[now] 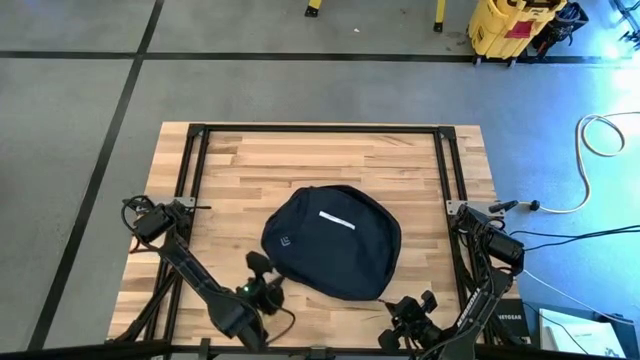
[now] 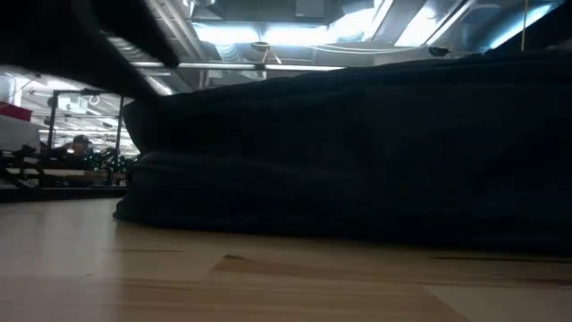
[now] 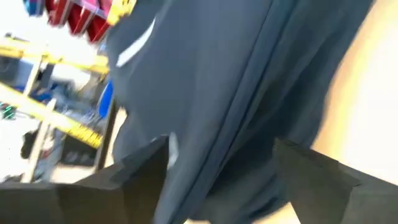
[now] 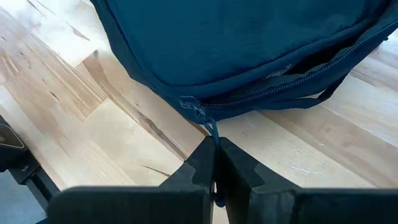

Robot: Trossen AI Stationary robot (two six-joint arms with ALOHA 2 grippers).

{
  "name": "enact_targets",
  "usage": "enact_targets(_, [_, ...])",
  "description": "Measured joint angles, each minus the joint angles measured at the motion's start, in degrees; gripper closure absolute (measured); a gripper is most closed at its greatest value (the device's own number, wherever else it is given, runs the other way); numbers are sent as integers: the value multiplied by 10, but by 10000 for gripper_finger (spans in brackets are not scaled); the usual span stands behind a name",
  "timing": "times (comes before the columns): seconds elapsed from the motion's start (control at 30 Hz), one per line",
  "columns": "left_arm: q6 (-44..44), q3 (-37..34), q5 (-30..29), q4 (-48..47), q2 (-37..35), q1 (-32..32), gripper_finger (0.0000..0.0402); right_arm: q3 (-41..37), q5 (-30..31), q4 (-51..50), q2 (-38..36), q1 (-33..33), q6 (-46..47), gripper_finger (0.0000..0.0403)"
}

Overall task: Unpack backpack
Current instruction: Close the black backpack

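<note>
Navy backpack (image 1: pixel 331 241) flat, stripe (image 1: pixel 336 221) toward far-right edge.

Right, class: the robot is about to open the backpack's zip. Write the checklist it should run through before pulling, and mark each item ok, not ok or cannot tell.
1. Right gripper shut on the zip pull: ok.
2. Zip already partly open near the pull: ok.
3. Backpack lying flat on the table, front up: ok.
4. Left gripper open around the backpack's edge, ready to hold it: ok; not yet clamped.
5. Pull cord free of snags: cannot tell.
6. Contents visible through the opening: cannot tell.
</note>
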Motion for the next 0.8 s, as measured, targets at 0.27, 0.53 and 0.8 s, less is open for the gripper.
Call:
enact_targets(0.27, [363,3,59,438,6,28,116,0,6,4,0,0,0,403])
enact_targets(0.53, [581,2,244,698,51,74,116,0,25,10,0,0,0,403])
enact_targets(0.8, [656,1,251,825,106,125,119,0,26,10,0,0,-2,403])
